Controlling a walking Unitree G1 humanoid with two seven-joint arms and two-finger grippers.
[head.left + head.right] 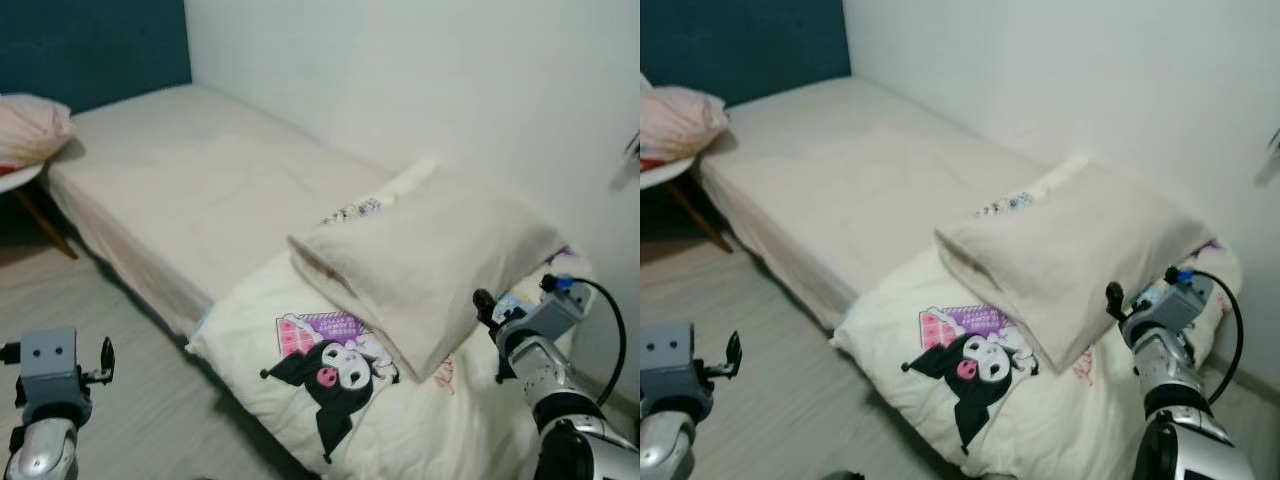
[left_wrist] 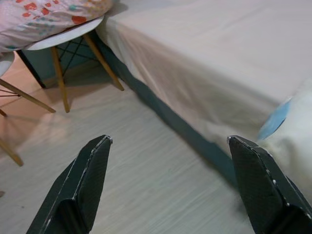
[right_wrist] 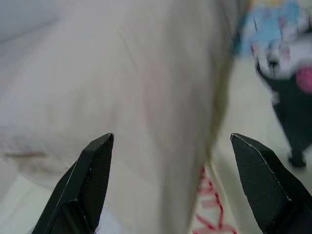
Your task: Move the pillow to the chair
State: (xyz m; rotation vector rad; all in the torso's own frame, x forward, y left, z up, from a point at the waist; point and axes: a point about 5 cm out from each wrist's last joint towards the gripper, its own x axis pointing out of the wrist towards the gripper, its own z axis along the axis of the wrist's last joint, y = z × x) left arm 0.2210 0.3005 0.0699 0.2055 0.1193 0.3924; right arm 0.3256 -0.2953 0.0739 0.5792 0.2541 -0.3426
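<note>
The beige pillow [image 1: 430, 265] lay on the cream cartoon-print blanket [image 1: 340, 400] at the near end of the bed [image 1: 210, 180], up by the white wall [image 1: 420, 70]. The right end effector [image 3: 170, 187] sat right at the pillow's near edge with its fingers spread wide, nothing gripped. The left end effector [image 2: 168, 190] hung open over the wood floor [image 2: 141, 170] beside the bed. The chair [image 2: 58, 48] with a pink floral cushion [image 2: 44, 17] stood at the bed's far end.

1 plain beige rectangular pillow [image 1: 430, 265], 1 cream cartoon-print quilt [image 1: 330, 390], 1 bed [image 1: 200, 190], 2 white wooden-legged chairs [image 2: 63, 41], 2 black-fingered grippers.
</note>
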